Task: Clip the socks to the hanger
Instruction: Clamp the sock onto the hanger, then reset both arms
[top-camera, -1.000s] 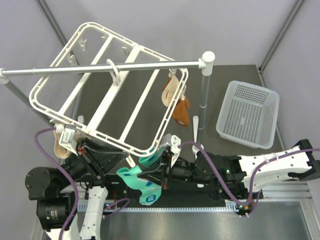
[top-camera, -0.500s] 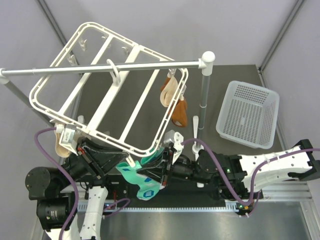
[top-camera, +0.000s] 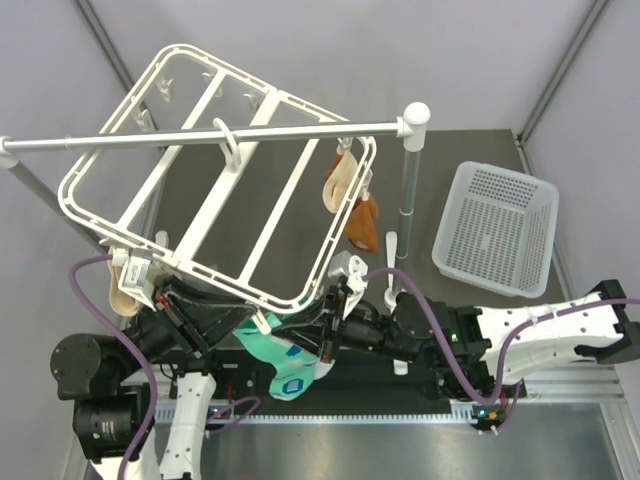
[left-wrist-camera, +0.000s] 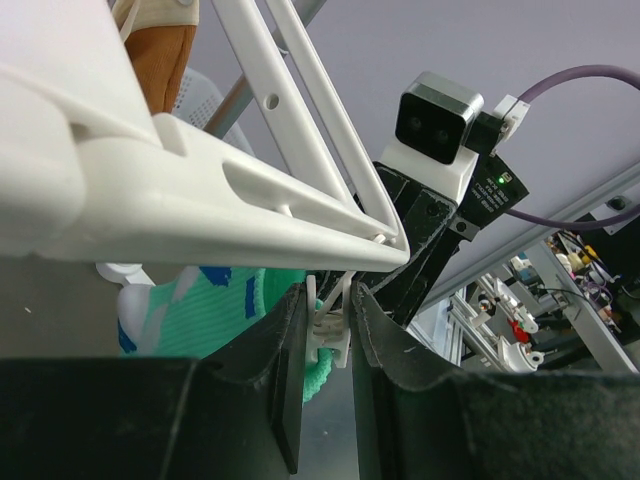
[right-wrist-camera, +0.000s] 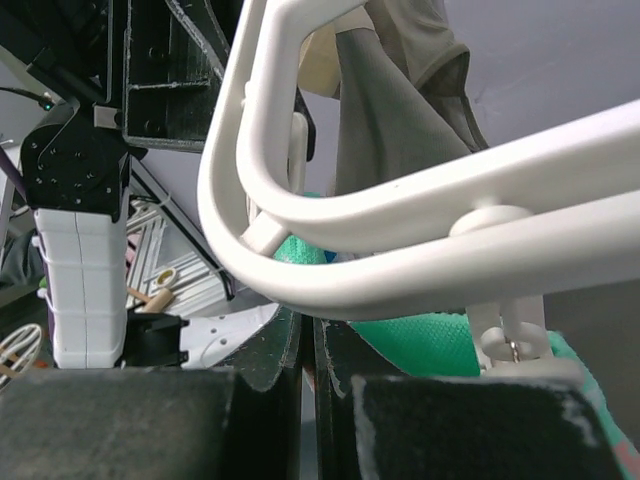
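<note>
The white hanger (top-camera: 200, 267) hangs tilted from the rail. My left gripper (top-camera: 248, 300) is under its near edge, shut on a small white clip (left-wrist-camera: 330, 335) that dangles from the frame (left-wrist-camera: 200, 200); the clip sits squeezed between the two black fingers of the left gripper (left-wrist-camera: 330, 300). A teal sock (top-camera: 288, 372) with blue and white patches hangs from my right gripper (top-camera: 322, 335), which is shut on its upper edge just right of the clip. In the left wrist view the sock (left-wrist-camera: 190, 310) shows beside and below the clip. In the right wrist view the right gripper (right-wrist-camera: 308, 330) is pressed shut under the hanger (right-wrist-camera: 400, 240), with the sock (right-wrist-camera: 420, 340) to its right.
A grey rail (top-camera: 200, 137) on a grey post (top-camera: 410, 170) carries the hanger. An orange sock (top-camera: 362, 225) and a beige sock (top-camera: 342, 180) hang clipped at the hanger's right side, another beige one (top-camera: 122, 290) at its left corner. A white perforated basket (top-camera: 497, 228) stands at the right.
My right gripper has moved toward the rail with the teal sock, bringing its top close to the clip. The left gripper has stayed on the clip.
</note>
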